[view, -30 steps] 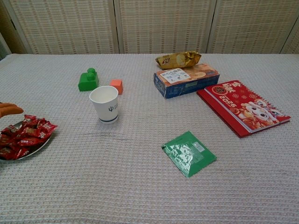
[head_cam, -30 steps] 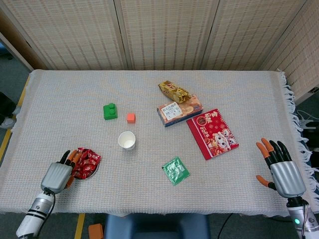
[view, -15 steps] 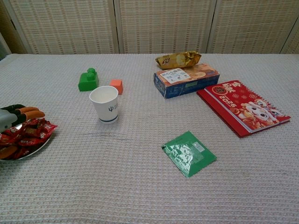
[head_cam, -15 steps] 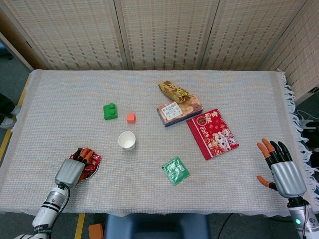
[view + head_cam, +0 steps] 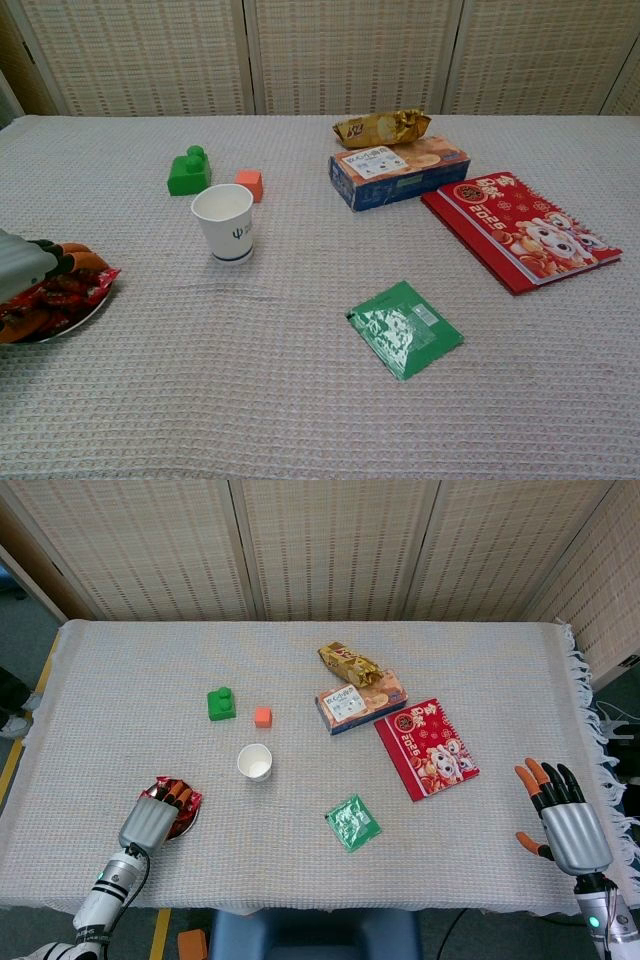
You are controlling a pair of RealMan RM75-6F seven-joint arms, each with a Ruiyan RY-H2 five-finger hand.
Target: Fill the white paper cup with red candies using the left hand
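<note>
The white paper cup [image 5: 255,762] [image 5: 224,222] stands upright near the table's middle, and no candy shows inside it. A plate of red candies [image 5: 183,798] [image 5: 72,296] lies at the front left. My left hand [image 5: 154,818] [image 5: 30,266] hovers over that plate with its fingers pointing down into the pile, covering most of it; whether it holds a candy is hidden. My right hand [image 5: 560,815] is at the front right edge, fingers spread, holding nothing.
A green block [image 5: 221,703] and a small orange cube [image 5: 262,716] sit behind the cup. A snack bag [image 5: 349,664], a blue box [image 5: 361,701], a red calendar [image 5: 426,747] and a green packet [image 5: 352,822] lie to the right.
My left hand has moved right from beside the plate to over the candies, with its fingers lowered into the pile. The right hand has barely moved.
</note>
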